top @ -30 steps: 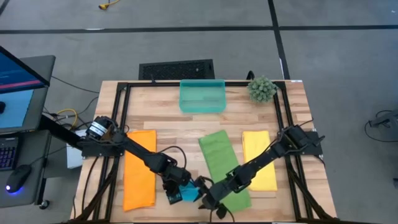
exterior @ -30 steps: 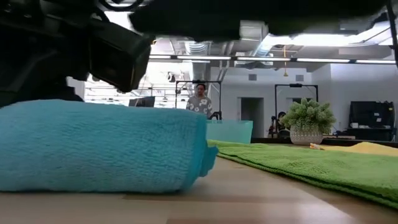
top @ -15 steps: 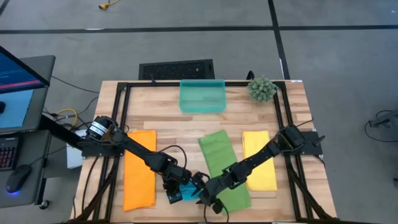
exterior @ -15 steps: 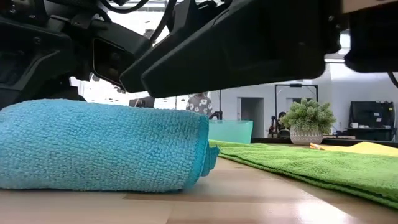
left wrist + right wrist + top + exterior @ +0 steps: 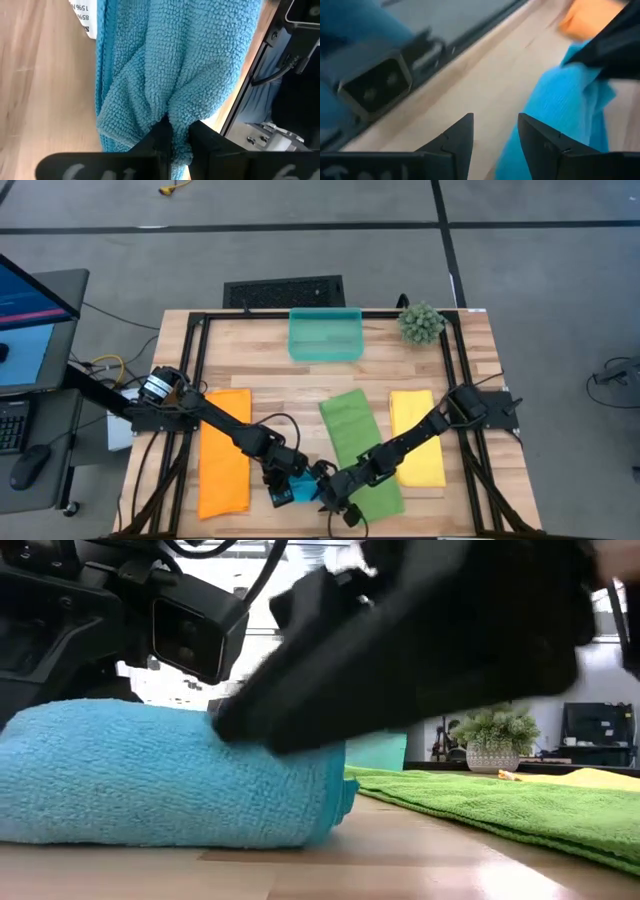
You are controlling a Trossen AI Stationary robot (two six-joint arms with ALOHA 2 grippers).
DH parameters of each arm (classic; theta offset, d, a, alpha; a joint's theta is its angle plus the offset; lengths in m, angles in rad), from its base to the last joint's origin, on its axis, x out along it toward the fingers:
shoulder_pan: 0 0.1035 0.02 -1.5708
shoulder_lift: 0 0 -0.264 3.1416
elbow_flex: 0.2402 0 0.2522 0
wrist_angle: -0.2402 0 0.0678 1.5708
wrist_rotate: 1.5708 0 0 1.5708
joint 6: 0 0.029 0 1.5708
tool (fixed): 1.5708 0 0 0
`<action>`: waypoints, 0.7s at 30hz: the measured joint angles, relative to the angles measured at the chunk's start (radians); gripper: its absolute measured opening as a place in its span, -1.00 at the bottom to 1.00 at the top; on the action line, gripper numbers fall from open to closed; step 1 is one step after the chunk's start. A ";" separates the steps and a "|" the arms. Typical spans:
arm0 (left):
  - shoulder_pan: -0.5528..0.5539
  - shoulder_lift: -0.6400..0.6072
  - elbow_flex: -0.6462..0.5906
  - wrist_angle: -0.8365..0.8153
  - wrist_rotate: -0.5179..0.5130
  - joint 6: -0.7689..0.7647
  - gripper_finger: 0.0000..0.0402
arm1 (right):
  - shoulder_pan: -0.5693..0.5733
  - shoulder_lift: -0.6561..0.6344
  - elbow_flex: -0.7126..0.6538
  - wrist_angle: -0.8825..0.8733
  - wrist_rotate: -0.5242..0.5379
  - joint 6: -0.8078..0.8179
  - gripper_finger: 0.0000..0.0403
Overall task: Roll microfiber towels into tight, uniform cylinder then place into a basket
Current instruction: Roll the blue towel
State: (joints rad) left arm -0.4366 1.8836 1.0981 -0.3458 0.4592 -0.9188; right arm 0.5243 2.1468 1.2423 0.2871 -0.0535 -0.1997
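The blue towel (image 5: pixel 303 490) lies rolled into a stubby cylinder (image 5: pixel 150 780) near the table's front edge. My left gripper (image 5: pixel 287 480) is shut on it from the far left. My right gripper (image 5: pixel 325 500) stands open at the roll's right end (image 5: pixel 560 110), low over it in the low view (image 5: pixel 300 720). The orange towel (image 5: pixel 225 452), the green towel (image 5: pixel 358 448) and the yellow towel (image 5: pixel 418 438) lie flat on the table. The teal basket (image 5: pixel 325 334) stands at the far edge. My left gripper pinches a puckered fold of the blue towel's outer layer (image 5: pixel 175 112) between its two fingers (image 5: pixel 161 137). The fingers slant down onto the roll from the table's far left. The roll rests on the table. My right gripper: I cannot tell whether it touches the roll's right end.
A spiky green plant ball (image 5: pixel 421 323) stands at the far right, beside the basket. A black metal frame (image 5: pixel 200 330) runs around the tabletop. A white label (image 5: pixel 82 15) shows at the blue towel's edge. Bare wood lies between the flat towels and the basket.
My right gripper has come down and moved toward the table's left, up to the right end of the blue roll; in the low view its dark body now hangs right over that end. The roll and my left gripper have kept still.
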 joint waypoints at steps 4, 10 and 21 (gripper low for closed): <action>-0.003 -0.001 0.002 -0.001 -0.005 0.000 -0.91 | -0.009 0.022 -0.007 -0.015 0.030 0.050 -0.13; -0.013 -0.001 0.002 -0.004 -0.019 0.002 -0.91 | -0.026 0.007 -0.005 0.018 0.054 0.120 -0.13; -0.024 -0.001 0.002 -0.003 -0.072 0.006 -0.91 | -0.098 0.004 -0.005 -0.021 0.059 0.425 -0.13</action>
State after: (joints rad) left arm -0.4605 1.8824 1.0996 -0.3492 0.3874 -0.9127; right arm 0.4259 2.1509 1.2373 0.2663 0.0055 0.2250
